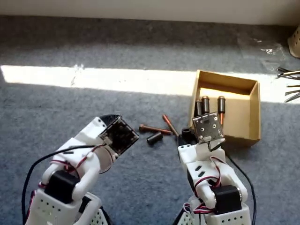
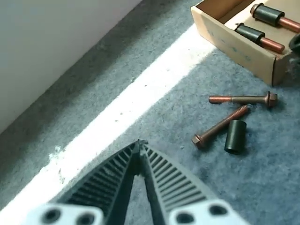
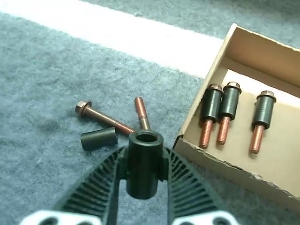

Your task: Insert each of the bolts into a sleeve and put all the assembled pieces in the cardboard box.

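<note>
While two bolts wait unassembled, the left pincer (image 2: pixel 139 146) hangs over the near-left part of the carpet (image 1: pixel 70 108) with its tips together and nothing between them. It points toward the loose parts, which suggests it is placed to pick one up.

Mid-carpet, nearer the near edge than the far one, lies the first bolt (image 1: pixel 154 129). The second bolt (image 1: pixel 169 124) is angled just beside it, their threaded ends close together. A loose sleeve (image 1: pixel 154 138) lies on its side just nearside of the first bolt. All three are clear of the cardboard box.

Right of these, the right pincer (image 3: pixel 144 157) is clamped on the held sleeve (image 3: pixel 143 164). The sleeve's open bore faces outward, an attitude that would present the hole for a bolt. It is held above the carpet, just short of the box's near-left corner.

Farther right stands the cardboard box (image 1: pixel 227 78), open at the top, toward the carpet's right side. Three assembled pieces (image 3: pixel 228 110) lie inside, parallel along its left wall, heads toward the far wall.

Assessment: three of five sets are completed. The next insertion needs the left pincer to open and fetch a bolt. Misalignment at the bore is the main risk.
</note>
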Available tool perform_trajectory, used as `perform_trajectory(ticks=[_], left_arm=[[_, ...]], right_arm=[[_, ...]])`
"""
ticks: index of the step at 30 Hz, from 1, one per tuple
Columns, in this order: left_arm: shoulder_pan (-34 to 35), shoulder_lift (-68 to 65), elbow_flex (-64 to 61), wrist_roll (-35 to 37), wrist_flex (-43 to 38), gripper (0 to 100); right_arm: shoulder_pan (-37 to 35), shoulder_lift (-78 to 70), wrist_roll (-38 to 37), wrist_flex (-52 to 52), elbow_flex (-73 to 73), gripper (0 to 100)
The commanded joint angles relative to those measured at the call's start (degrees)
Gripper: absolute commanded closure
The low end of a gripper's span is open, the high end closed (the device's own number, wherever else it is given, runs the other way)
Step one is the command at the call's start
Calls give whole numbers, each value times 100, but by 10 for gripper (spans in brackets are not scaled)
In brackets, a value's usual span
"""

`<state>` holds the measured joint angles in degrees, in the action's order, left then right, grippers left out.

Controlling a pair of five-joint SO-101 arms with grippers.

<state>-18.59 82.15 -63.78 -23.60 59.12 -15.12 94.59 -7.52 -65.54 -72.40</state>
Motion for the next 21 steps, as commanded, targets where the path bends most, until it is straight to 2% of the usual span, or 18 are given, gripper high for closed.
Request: perform_trajectory(ticks=[1, 4, 9, 13, 17, 21], left_arm=[[-426, -1666, 1007, -554, 18, 993], [-532, -2510, 1288, -1134, 0, 993], [-514, -3635, 1648, -1890, -26, 992], [-532, -4435, 1771, -2145, -211, 992], [-567, -5095, 1754, -2136, -1231, 992], [-576, -5692, 1736, -2127, -2286, 992]], right_arm=[[286, 101, -62, 13, 57, 995], [611, 119, -62, 13, 48, 995], [646, 119, -53, 4, 40, 995], [646, 119, -53, -4, 40, 995], [681, 127, -53, -4, 40, 995], [1103, 127, -53, 13, 40, 995]])
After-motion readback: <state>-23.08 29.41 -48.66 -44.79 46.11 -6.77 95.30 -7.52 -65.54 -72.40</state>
